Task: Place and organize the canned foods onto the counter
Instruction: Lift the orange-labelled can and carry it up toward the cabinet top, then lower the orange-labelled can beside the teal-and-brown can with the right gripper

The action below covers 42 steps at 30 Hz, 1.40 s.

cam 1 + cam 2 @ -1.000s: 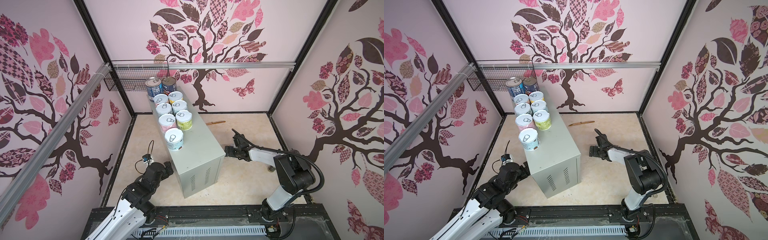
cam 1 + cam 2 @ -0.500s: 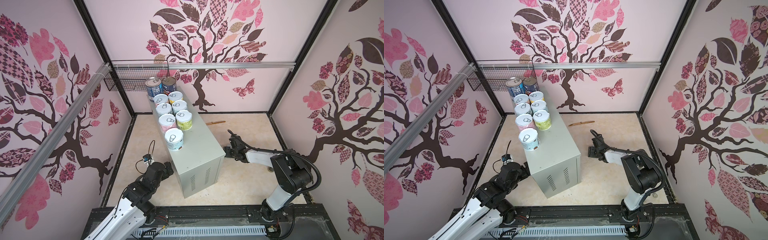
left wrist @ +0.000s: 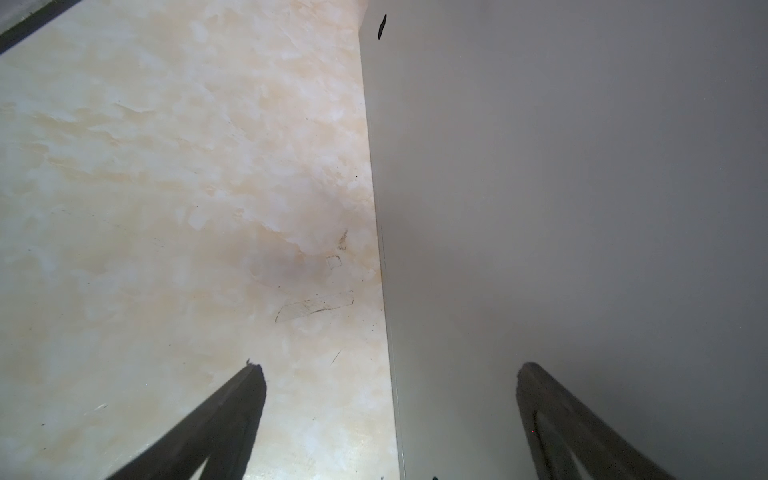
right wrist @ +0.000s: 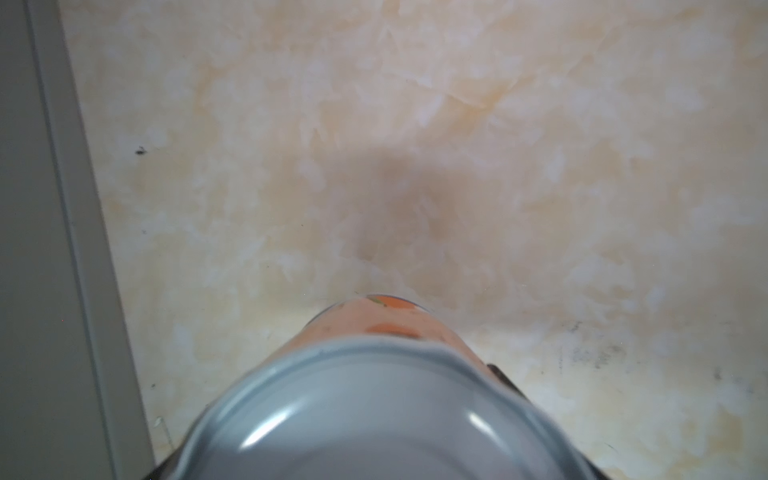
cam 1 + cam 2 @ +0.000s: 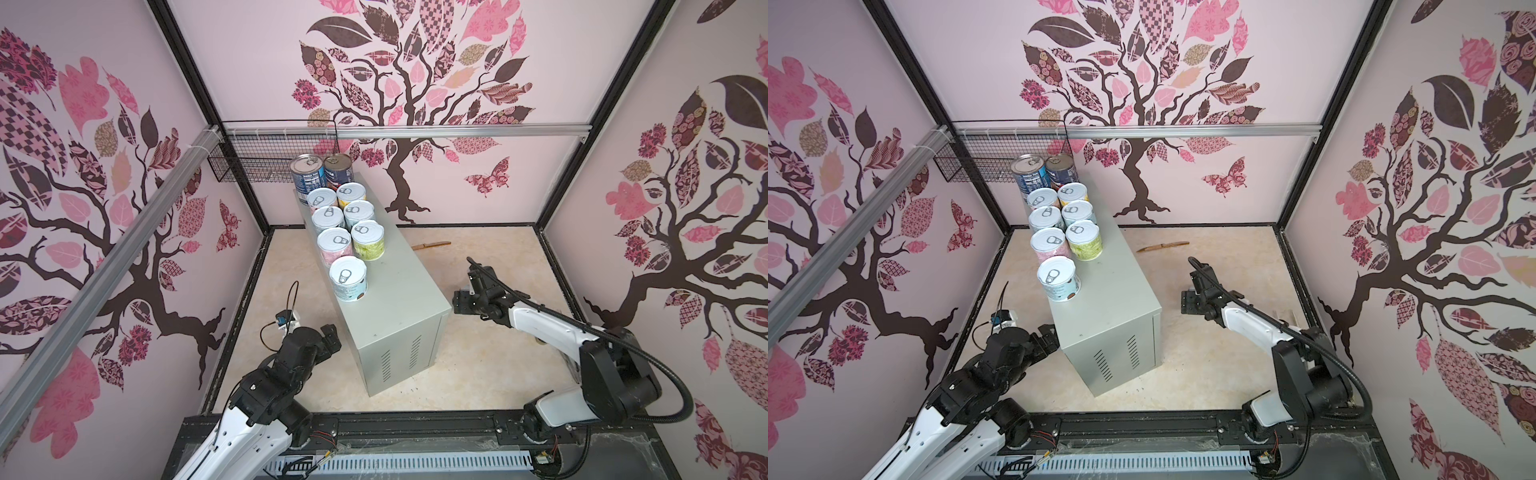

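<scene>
The right hand (image 5: 460,300) is low over the marbled floor (image 5: 478,365), just beside the long side of the grey metal table (image 5: 399,299); in the right wrist view its fingers (image 4: 505,376) clasp a peach-labelled can (image 4: 386,328), whose grey end faces the camera. The left hand (image 3: 390,367) hangs released, jaws spread wide and holding nothing; one finger is over the floor, the other before the table's side wall. Nine cans stand on the table; two tall cans (image 5: 307,172) at the far end, then seven short pull-tab cans (image 5: 348,276) in pairs, the nearest one alone.
</scene>
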Each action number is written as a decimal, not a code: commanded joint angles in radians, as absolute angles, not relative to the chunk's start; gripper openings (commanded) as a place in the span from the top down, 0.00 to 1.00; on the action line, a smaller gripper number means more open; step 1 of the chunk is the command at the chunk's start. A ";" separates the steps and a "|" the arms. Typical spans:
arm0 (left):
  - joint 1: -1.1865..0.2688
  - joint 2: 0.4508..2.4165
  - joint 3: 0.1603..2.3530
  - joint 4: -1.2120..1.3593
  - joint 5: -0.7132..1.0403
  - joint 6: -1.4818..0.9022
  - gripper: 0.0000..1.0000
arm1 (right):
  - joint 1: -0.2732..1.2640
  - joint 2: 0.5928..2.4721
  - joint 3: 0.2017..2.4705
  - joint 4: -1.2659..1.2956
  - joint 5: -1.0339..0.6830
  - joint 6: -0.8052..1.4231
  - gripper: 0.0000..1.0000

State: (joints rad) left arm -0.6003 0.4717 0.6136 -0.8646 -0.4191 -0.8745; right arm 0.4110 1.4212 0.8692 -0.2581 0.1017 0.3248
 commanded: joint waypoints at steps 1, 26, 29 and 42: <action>-0.601 0.436 0.711 -0.945 -0.443 -0.855 0.02 | 0.416 1.292 0.981 -0.346 0.111 0.291 0.42; -0.601 0.520 1.157 -1.149 -0.428 -0.541 0.02 | 0.508 1.116 1.535 -0.775 -0.020 0.177 0.46; -0.601 0.525 1.152 -1.138 -0.430 -0.533 0.02 | 0.597 1.144 1.607 -0.806 0.032 0.171 0.46; -0.601 0.558 1.175 -1.132 -0.456 -0.501 0.02 | 0.961 1.408 1.964 -0.937 0.161 0.127 0.45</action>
